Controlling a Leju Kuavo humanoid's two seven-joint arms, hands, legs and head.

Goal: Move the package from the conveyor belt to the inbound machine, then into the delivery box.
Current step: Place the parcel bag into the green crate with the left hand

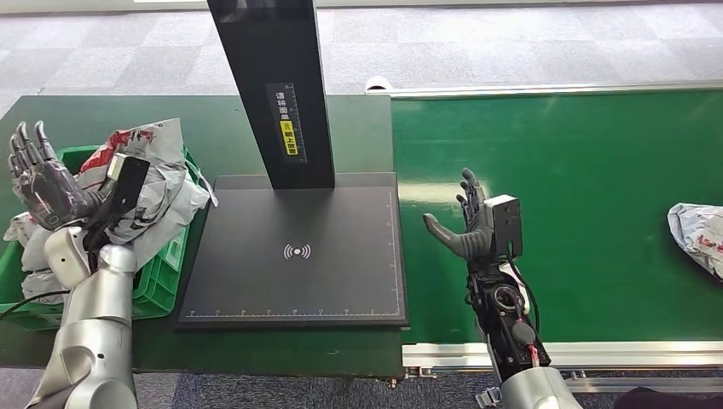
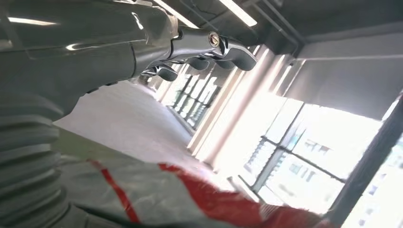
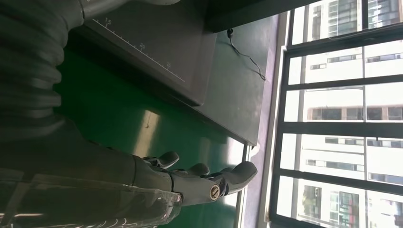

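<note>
The right hand [image 1: 474, 223] hovers empty, fingers spread, over the conveyor belt [image 1: 588, 170] near its left edge – the package [image 1: 699, 235], at the right edge, looks soft, light and slippery – best gripped across its crumpled middle

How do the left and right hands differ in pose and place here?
The left hand is raised beside the packages in the green box, palm facing away from the camera; the right hand hovers over the green belt, thumb stretched toward the scanner plate. The left is next to packages; the right is far from the package on the belt. Both are open and hold nothing.
</note>
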